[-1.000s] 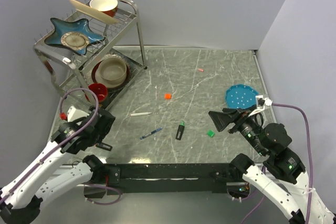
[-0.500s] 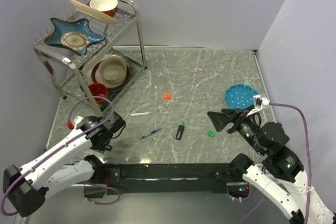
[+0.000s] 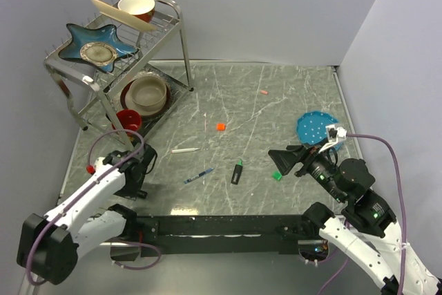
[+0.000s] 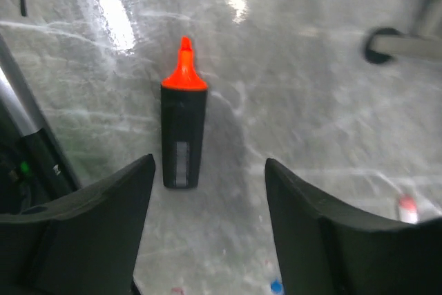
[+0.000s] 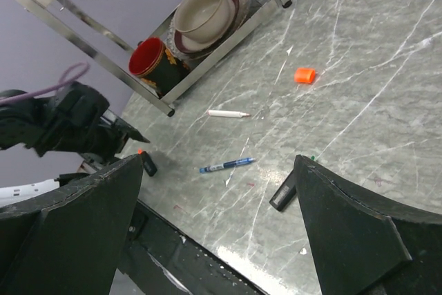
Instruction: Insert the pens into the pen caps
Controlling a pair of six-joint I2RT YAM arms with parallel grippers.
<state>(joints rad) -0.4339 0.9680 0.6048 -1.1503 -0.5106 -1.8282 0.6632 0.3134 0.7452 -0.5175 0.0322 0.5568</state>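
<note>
Over the last second the left gripper (image 4: 207, 240) has been brought down at the near left, its fingers (image 4: 90, 226) parted and empty over the orange-tipped highlighter (image 4: 183, 136), the right gripper (image 3: 278, 160) is held wide and empty by the green cap (image 3: 277, 176), and no pen is yet capped.
</note>
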